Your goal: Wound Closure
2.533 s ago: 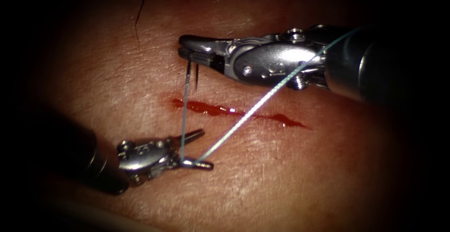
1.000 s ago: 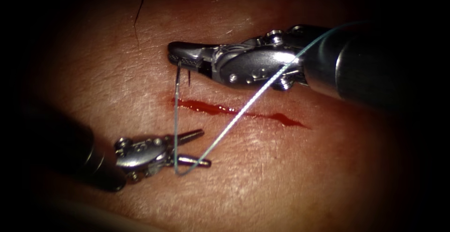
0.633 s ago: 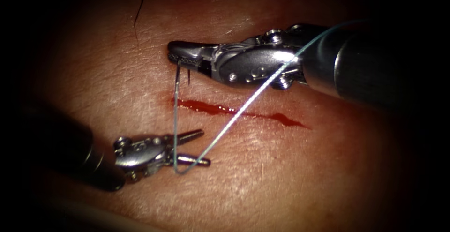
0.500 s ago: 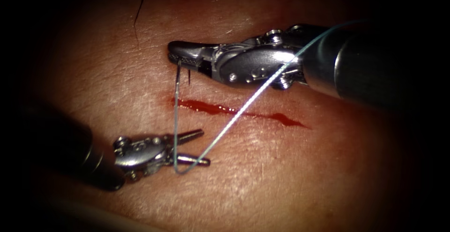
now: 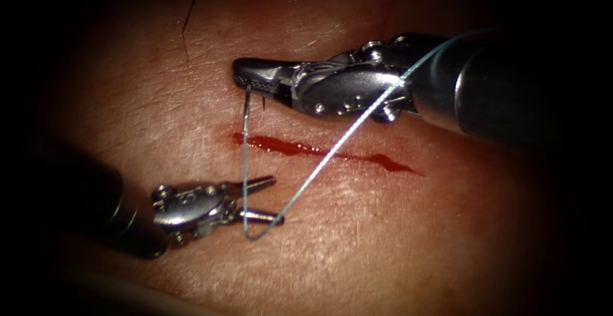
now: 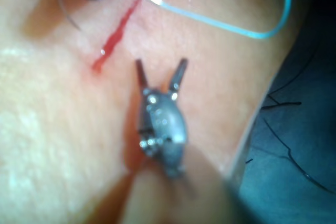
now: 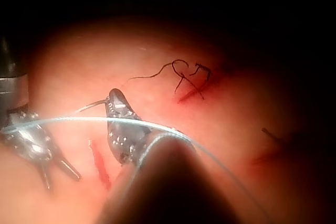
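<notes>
My right tool (image 5: 241, 76) lies beyond the left end of the cut (image 5: 319, 152), jaws shut on the thin curved needle (image 5: 244, 118) near one end. The needle hangs from them over the cut's left end, out of the tissue (image 5: 383, 239). The pale blue thread (image 5: 332, 153) runs on down, bends slack by my left tool's lower jaw, then climbs right across the cut over the right tool's wrist. My left tool (image 5: 276, 198) rests on the near side, jaws open, holding nothing. The left wrist view shows its spread jaws (image 6: 160, 66), the needle (image 6: 65, 11) and thread (image 6: 220, 24).
Red fluid fills the cut. A dark cut end of thread (image 5: 188, 16) lies on the far tissue. The right wrist view shows a dark knotted stitch (image 7: 189, 80) beyond the tools. A blue drape (image 6: 299, 161) borders the tissue's edge.
The right tool came left and down, and the thread that was taut around the left tool's lower jaw went slack. In the last half second the bend sagged lower.
</notes>
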You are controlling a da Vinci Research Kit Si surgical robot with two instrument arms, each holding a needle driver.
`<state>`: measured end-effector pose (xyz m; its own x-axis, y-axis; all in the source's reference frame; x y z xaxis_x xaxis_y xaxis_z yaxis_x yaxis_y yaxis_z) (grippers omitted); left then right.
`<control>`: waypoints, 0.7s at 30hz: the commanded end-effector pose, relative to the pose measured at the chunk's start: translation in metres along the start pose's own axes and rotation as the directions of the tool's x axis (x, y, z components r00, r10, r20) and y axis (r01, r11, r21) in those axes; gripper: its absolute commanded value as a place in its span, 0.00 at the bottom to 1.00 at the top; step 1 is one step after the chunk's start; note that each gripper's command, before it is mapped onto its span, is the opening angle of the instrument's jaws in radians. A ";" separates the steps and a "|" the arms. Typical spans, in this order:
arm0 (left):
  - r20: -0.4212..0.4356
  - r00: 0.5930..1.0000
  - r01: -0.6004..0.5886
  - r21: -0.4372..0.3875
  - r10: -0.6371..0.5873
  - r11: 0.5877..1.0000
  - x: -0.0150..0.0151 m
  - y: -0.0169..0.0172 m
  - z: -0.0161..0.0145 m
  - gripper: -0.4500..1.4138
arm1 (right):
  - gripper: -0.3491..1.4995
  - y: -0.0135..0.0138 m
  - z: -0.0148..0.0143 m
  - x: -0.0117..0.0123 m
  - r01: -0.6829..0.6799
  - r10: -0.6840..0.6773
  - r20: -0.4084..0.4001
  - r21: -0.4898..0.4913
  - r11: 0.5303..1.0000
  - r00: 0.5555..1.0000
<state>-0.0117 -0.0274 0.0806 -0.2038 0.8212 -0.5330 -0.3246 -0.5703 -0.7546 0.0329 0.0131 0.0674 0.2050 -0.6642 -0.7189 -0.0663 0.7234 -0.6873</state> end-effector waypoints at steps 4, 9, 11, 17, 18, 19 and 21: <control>0.004 1.000 0.004 0.000 -0.004 1.000 -0.0011 0.0002 0.0000 0.55 | 0.00 -0.0013 0.0009 -0.0005 0.002 -0.002 -0.001 0.007 1.000 1.000; 0.004 1.000 0.004 0.000 -0.004 1.000 -0.0011 0.0002 0.0000 0.54 | 0.00 -0.0015 0.0009 -0.0005 0.005 -0.005 -0.001 0.007 1.000 1.000; 0.004 1.000 0.004 0.000 -0.004 1.000 -0.0011 0.0002 0.0000 0.54 | 0.00 -0.0016 0.0009 -0.0005 0.005 -0.005 -0.001 0.010 1.000 1.000; 0.004 1.000 0.004 0.000 -0.004 1.000 -0.0010 0.0002 0.0001 0.53 | 0.00 -0.0019 0.0010 -0.0006 0.007 -0.007 0.000 0.013 1.000 1.000; 0.004 1.000 0.004 0.000 -0.004 1.000 -0.0010 0.0001 0.0001 0.53 | 0.00 -0.0019 0.0010 -0.0006 0.008 -0.008 0.000 0.014 1.000 1.000; 0.004 1.000 0.004 0.000 -0.004 1.000 -0.0010 0.0001 0.0001 0.53 | 0.00 -0.0019 0.0010 -0.0006 0.008 -0.008 0.000 0.014 1.000 1.000; 0.004 1.000 0.005 -0.001 -0.005 1.000 -0.0009 0.0002 0.0000 0.53 | 0.00 -0.0023 0.0010 -0.0005 0.040 -0.040 -0.002 0.016 0.999 0.999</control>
<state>-0.0117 -0.0272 0.0805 -0.2040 0.8221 -0.5315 -0.3246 -0.5690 -0.7555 0.0331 0.0121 0.0690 0.2059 -0.7025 -0.6812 -0.0388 0.6898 -0.7230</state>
